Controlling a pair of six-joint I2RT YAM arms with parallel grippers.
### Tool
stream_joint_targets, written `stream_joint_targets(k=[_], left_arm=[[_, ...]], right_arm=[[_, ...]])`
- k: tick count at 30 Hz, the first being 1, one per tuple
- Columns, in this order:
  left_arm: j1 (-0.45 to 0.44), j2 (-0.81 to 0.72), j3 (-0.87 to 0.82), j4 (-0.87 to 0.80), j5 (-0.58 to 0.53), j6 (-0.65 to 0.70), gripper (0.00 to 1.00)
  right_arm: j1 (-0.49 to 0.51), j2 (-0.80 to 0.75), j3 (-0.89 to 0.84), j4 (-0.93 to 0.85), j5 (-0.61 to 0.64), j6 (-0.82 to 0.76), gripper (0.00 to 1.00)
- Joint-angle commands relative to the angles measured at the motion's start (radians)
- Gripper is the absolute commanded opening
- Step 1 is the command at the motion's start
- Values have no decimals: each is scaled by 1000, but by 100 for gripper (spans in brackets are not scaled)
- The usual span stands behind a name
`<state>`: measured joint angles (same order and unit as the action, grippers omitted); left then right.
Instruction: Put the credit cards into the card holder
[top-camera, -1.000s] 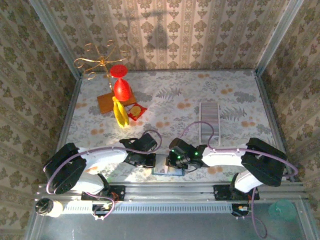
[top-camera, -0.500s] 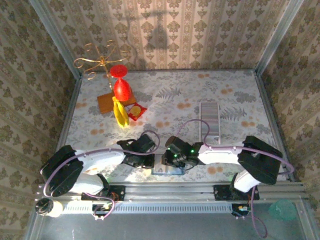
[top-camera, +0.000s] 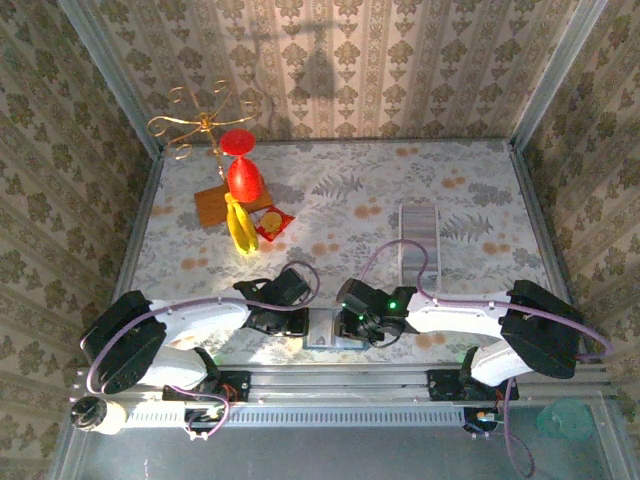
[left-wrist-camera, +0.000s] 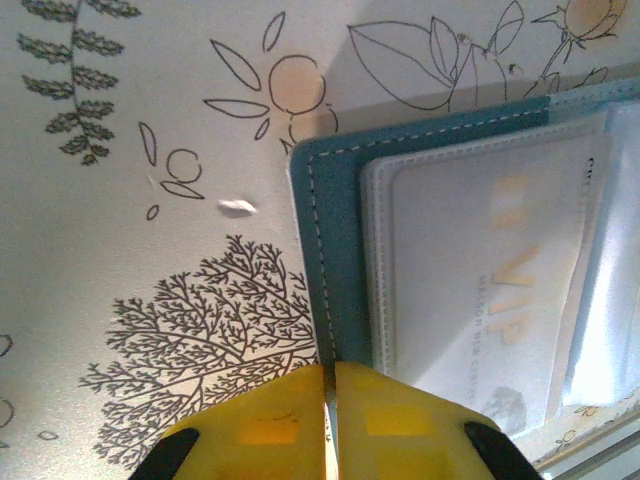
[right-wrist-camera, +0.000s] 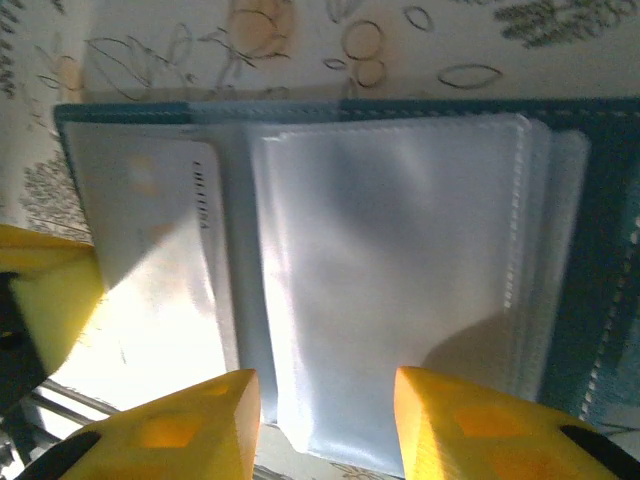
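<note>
Two grippers meet at the dark-teal, stitched, wallet-like card holder (top-camera: 323, 332). It lies open at the near edge of the floral-patterned table (top-camera: 360, 200), midway between the arm bases. The left gripper (left-wrist-camera: 330, 378) has its yellow fingers pressed together, tips on the holder's left cover edge. Whether they pinch the cover or merely pin it down I cannot tell. The right gripper (right-wrist-camera: 325, 405) stands partly open over the clear plastic sleeves (right-wrist-camera: 390, 260), gripping nothing, with one finger to either side of the sleeves' near end. A white card with gold VIP lettering (left-wrist-camera: 490, 290) sits in the holder's left page.

What looks like a grey striped rack lies well apart, far and right of the holder, its long axis running near to far. The right arm is the nearer one. The overhead view gives that rack and the arms' layout, while the wrists cover much of the holder. The wrist views give the sleeves, the seated card and the finger gaps.
</note>
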<state>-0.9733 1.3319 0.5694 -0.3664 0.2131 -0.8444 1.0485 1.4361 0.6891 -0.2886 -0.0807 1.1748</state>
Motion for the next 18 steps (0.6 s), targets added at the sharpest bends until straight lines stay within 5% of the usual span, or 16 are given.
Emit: stream_joint_targets(k=[1,18], left_arm=[[4,6,-17,-20,5,-8,10],[3,3,-26,-17,8,-25,7]], right_arm=[[12,0,-1,-87,49,23,42],[18,92,32,58,3,43,49]])
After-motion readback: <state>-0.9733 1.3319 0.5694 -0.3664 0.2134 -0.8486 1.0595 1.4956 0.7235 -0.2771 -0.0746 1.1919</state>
